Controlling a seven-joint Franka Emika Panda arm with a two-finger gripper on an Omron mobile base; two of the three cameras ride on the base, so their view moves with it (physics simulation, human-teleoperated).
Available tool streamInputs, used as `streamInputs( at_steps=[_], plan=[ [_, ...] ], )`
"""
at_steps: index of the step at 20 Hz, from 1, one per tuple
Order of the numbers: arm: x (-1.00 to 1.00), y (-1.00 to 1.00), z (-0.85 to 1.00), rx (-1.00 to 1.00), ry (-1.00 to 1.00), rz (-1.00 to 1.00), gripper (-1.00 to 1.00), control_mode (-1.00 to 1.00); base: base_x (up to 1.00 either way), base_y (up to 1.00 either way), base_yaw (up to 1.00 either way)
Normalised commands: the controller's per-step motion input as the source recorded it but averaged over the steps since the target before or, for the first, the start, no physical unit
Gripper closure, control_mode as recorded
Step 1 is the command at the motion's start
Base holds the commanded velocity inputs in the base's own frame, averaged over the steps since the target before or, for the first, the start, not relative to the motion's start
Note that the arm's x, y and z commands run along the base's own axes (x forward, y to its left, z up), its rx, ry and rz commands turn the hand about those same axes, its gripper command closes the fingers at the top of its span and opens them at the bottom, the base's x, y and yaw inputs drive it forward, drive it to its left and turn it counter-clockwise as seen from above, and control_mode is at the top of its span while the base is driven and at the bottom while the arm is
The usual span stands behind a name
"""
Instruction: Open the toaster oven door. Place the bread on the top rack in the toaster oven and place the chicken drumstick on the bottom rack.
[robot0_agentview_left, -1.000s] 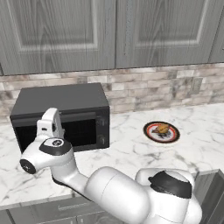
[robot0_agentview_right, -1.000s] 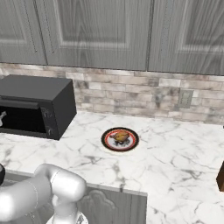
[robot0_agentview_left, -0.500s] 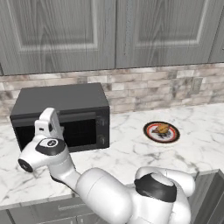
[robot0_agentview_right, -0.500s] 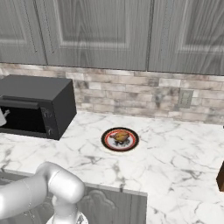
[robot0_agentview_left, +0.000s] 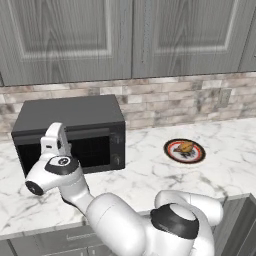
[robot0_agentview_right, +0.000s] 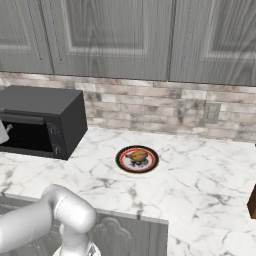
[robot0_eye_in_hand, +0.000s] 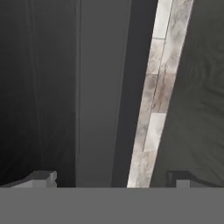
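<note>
The toaster oven (robot0_agentview_left: 70, 132) stands on the counter (robot0_agentview_left: 150, 172) at the left, against the brick wall, and its door (robot0_agentview_left: 67, 150) is judged to be closed, flat on the front. The gripper (robot0_agentview_left: 54, 137) is held directly before the upper part of this door, close to the top edge, with the hand raised above the wrist. The long axis of the door runs from side to side, so the top edge lies across the line of the hand. In the hand view the two fingertips (robot0_eye_in_hand: 41, 177) are seen wide apart, with nothing between them. Whether the door is already touched cannot be told. The bread (robot0_agentview_right: 140, 153) and the chicken drumstick (robot0_agentview_right: 135, 159) lie together on a round plate (robot0_agentview_right: 122, 161), well apart to the right of the oven. The arm is bent low and stretched to the left.
</note>
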Motion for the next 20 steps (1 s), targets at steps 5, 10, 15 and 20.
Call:
streamInputs(
  at_steps=[5,10,15,20],
  plan=[
    [0.16,-0.09,-0.04,0.02,0.00,0.25,-1.00,-1.00,0.00,0.00,0.00],
    [0.15,0.04,-0.01,0.00,0.00,0.10,-1.00,-1.00,0.00,0.00,0.00],
    [0.06,0.13,-0.03,0.00,0.00,0.01,-1.00,-1.00,0.00,0.00,0.00],
    [0.00,0.27,-0.08,0.00,0.00,0.00,-1.00,-1.00,0.00,0.00,0.00]
  ],
)
